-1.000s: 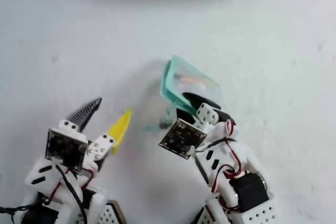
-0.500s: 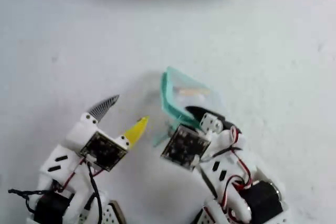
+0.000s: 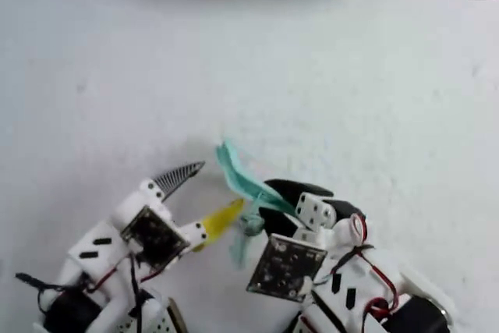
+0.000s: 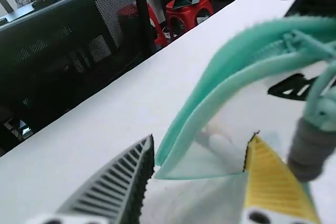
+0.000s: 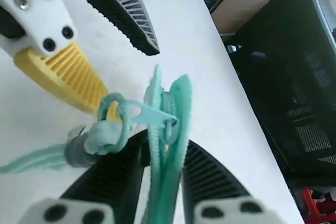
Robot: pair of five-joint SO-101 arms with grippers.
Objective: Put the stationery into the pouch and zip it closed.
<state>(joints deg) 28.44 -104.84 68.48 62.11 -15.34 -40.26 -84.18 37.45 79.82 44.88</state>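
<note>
High view, teal-rimmed pouch, standing on edge

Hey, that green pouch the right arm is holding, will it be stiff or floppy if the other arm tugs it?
Probably floppy: the pouch curves beyond where the right gripper has its jaws pinched on the zipper edge. Likely light, since that single pinch holds it on edge. The clear panel looks smooth, so it may slip.
</note>
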